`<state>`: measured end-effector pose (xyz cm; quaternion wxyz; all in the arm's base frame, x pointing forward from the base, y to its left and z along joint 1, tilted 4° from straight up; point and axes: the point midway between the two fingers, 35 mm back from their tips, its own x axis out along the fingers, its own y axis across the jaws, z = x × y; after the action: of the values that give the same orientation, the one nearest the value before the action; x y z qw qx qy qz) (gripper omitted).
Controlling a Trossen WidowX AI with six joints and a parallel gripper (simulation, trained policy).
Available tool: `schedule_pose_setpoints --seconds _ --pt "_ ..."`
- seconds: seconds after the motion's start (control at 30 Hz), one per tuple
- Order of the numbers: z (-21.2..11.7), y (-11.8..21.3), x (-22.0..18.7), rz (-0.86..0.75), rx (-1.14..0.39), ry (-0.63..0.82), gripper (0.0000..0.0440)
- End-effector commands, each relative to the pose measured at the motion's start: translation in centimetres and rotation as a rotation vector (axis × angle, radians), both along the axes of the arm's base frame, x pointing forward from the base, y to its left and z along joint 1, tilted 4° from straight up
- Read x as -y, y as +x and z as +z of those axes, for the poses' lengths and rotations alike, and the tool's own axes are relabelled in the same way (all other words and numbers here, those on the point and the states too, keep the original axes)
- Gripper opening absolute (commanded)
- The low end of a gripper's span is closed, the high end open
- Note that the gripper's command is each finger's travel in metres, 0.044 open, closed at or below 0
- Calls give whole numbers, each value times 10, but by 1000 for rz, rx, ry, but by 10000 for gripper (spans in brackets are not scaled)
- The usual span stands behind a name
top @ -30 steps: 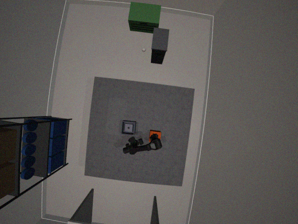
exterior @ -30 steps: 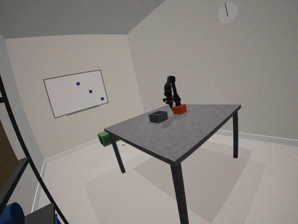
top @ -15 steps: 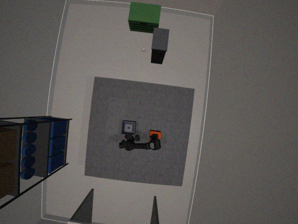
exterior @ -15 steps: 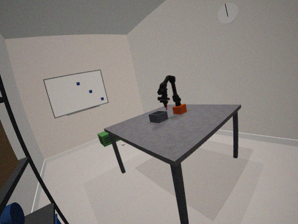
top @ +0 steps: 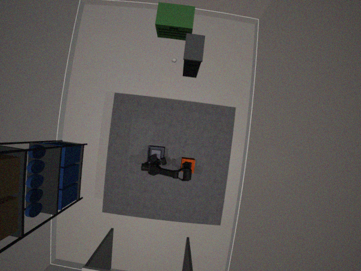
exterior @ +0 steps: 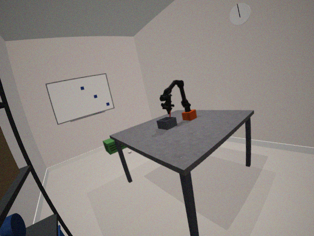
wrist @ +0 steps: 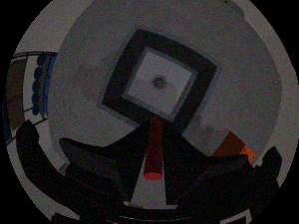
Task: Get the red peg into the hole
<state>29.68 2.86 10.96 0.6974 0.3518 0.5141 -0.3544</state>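
Wrist view, nearest first: the black jaws of the gripper (exterior: 169,111) (wrist: 152,163) stand narrow, shut on a slim red cylindrical peg (exterior: 170,114) (wrist: 153,148). The peg's flat round end shows toward the camera, and its long axis runs away from the lens, its far end pointing up the picture toward the box. In the exterior view it hangs about upright below the jaws, its lower end close to the rim.

Beyond it lies the open square dark grey box (top: 164,150) (exterior: 166,125) (wrist: 118,74), on the grey counter (top: 167,197) (exterior: 182,140) (wrist: 75,109). At the bottom of the box is a pale square plate (top: 156,152) (wrist: 169,71) with a small round dark hole (wrist: 159,82) near its middle.

The relation that matters is the sideways offset: in the wrist view the hole lies up the picture from the peg's far end and only slightly to the right. That gap partly comes from depth, so how far the peg is truly off cannot be told. I judge the next move to be centring the peg over the hole, axis upright, before lowering; going down too early could catch the rim or the plate.

From my end, the gripper (top: 162,161) (exterior: 169,113) (wrist: 156,125) swung away from the orange block (top: 192,163) (exterior: 189,115) (wrist: 231,146) and came over the open box (top: 161,148) (exterior: 167,123) (wrist: 122,69), bringing the red peg (exterior: 170,114) (wrist: 153,153) along (a quick trip, I thought).
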Motion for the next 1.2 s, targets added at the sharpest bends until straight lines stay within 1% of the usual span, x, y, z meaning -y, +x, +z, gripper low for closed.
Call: schedule_pose_setpoints --seconds 0.0,0.33,0.57,0.63,0.7,0.8,0.83,0.87,1.07,1.17 --pt "0 12 11 -17 14 4 1" --pt "-14 31 37 -60 3 21 7" --pt "-35 39 45 -68 -31 36 7" --pt "-42 40 47 -65 -46 37 17" --pt "-50 41 49 -59 -59 37 55" --pt "-58 42 52 -45 -79 34 132" --pt "-61 42 53 -38 -90 32 147" --pt "-63 42 54 -30 -103 28 153" --pt "-65 60 61 -26 -86 32 309" --pt "-63 69 66 -21 -74 30 370"
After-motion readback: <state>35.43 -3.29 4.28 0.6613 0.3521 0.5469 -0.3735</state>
